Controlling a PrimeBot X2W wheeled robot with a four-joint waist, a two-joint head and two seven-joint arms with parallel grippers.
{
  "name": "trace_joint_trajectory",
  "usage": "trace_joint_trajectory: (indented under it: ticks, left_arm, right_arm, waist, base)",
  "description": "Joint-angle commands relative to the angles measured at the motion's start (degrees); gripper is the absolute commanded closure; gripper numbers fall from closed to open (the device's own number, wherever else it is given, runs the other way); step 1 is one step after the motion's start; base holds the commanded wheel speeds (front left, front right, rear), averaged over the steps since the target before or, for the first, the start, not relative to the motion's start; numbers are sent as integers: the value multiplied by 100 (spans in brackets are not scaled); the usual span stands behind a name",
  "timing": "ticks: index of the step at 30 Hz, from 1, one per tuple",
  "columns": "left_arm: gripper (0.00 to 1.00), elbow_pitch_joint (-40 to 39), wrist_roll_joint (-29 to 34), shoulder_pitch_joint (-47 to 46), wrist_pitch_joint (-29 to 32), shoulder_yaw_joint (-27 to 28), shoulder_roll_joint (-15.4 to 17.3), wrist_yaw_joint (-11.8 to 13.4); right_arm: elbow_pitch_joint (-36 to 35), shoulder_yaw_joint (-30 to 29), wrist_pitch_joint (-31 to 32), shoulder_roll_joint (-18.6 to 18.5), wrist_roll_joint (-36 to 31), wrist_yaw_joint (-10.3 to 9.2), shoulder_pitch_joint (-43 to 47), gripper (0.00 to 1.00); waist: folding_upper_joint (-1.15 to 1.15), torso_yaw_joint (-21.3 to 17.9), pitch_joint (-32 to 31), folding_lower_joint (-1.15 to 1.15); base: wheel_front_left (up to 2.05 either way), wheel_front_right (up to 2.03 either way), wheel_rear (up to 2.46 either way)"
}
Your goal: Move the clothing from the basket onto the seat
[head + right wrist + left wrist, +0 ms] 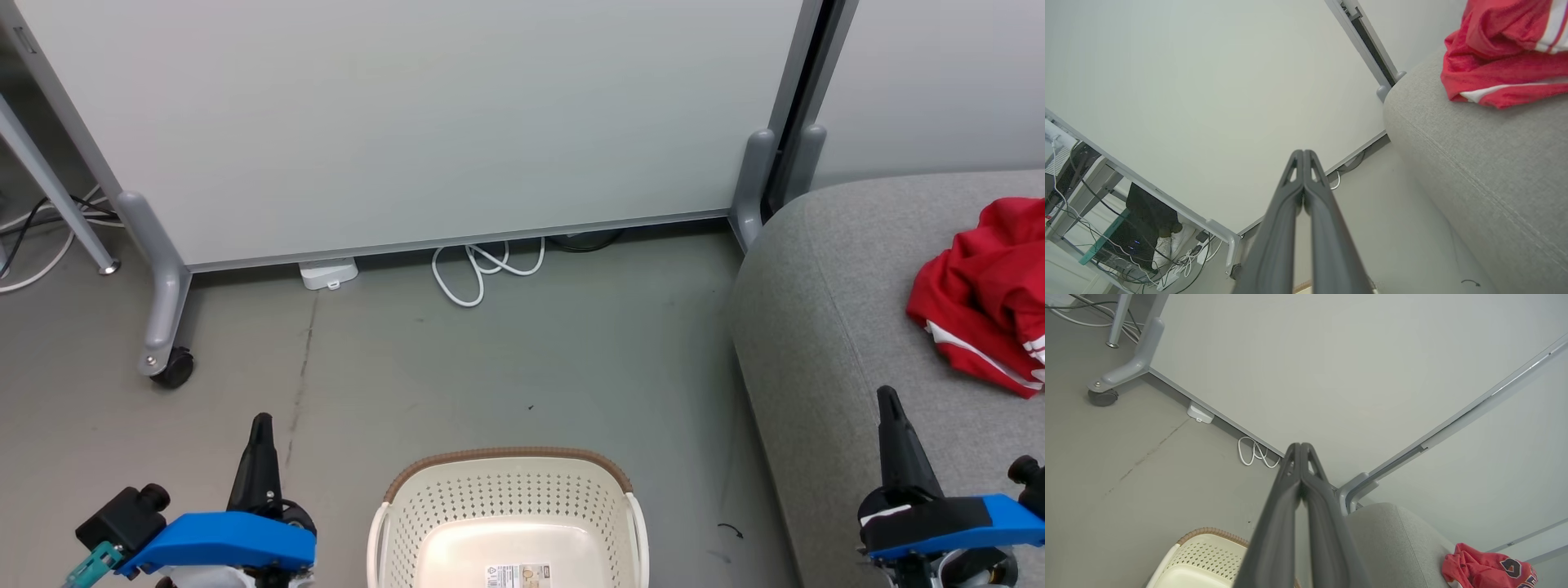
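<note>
The red clothing (984,298) with white stripes lies crumpled on the grey seat (833,327) at the right; it also shows as clothing (1488,569) and clothing (1502,53) on the seat (1478,163). The cream basket (506,498) with a brown rim stands on the floor at the bottom centre, its inside bare except for a label. My left gripper (261,425) is shut with nothing in it, left of the basket. My right gripper (888,398) is shut with nothing in it, over the seat's front part. Both pairs of fingers press together in the wrist views (1301,447) (1303,153).
A pale partition panel (408,122) on grey wheeled feet (167,359) stands behind. A white cable loop (486,269) and a small white box (328,273) lie at its base. Desk legs and cables sit at far left. A person's white shoes (1167,245) show beyond the panel.
</note>
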Motion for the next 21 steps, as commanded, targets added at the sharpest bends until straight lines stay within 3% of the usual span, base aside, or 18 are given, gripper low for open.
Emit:
trace_joint_trajectory:
  ticks: [1, 21]
  left_arm:
    - [100, -96, -135, -149, 28, 53, 8, -21]
    - [100, -200, -1504, -211, 392, 245, 1, -33]
  right_arm:
    - [-53, 3, 34, -34, 146, 2, -164, 100]
    - [7, 10, 393, -42, 1668, 3, -226, 100]
  waist:
    - [0, -1, 0, 0]
    - [0, -23, -2, 0]
  base:
    - [0, 0, 0]
    - [0, 0, 0]
